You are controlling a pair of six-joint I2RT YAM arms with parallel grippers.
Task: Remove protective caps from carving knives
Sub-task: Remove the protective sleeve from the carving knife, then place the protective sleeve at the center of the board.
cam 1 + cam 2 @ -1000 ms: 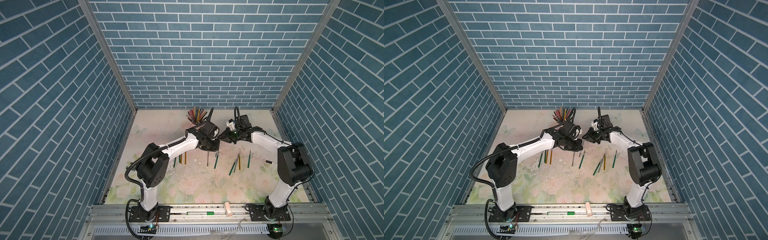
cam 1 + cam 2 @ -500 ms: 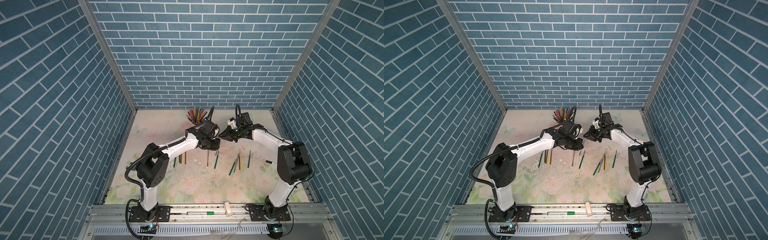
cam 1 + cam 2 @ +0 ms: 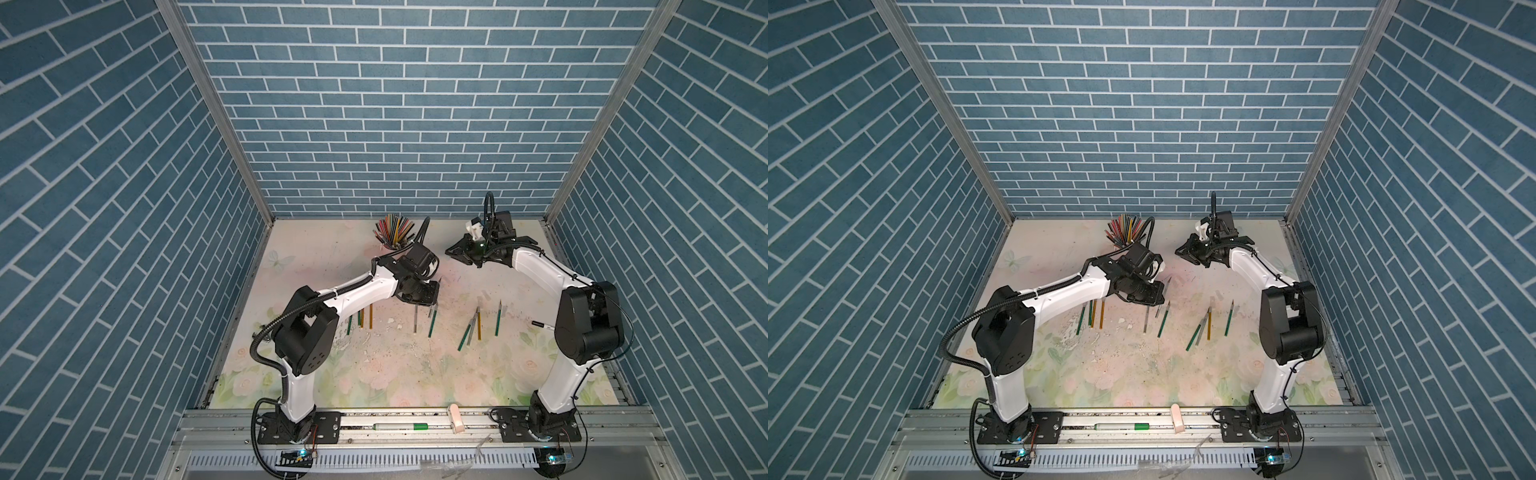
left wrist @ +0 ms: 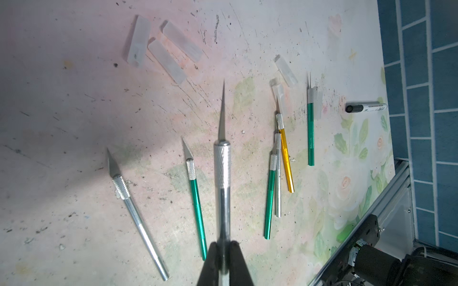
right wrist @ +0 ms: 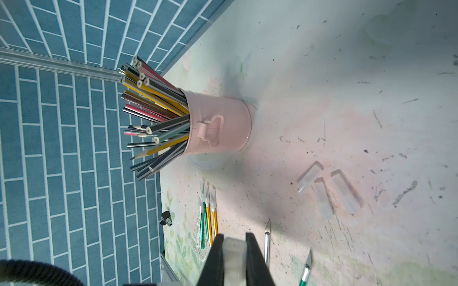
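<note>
Right arm has drawn away, outstretched, jaws pinching a cap.

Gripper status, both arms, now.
Left gripper: shut on silver carving knife, blade bare.
Right gripper: shut on protective cap.

The right gripper is pulling away from the left gripper. A second ago the two were almost tip to tip above the middle of the bench. Now, in both top views, a clear gap is opening between them as the right gripper is lifting and swinging back toward the rear wall. The protective cap pinched between its fingers is travelling with it, moving away from the silver-grey carving knife clamped in the left gripper. The right forearm is straightening and reaching further back as it goes.
</note>
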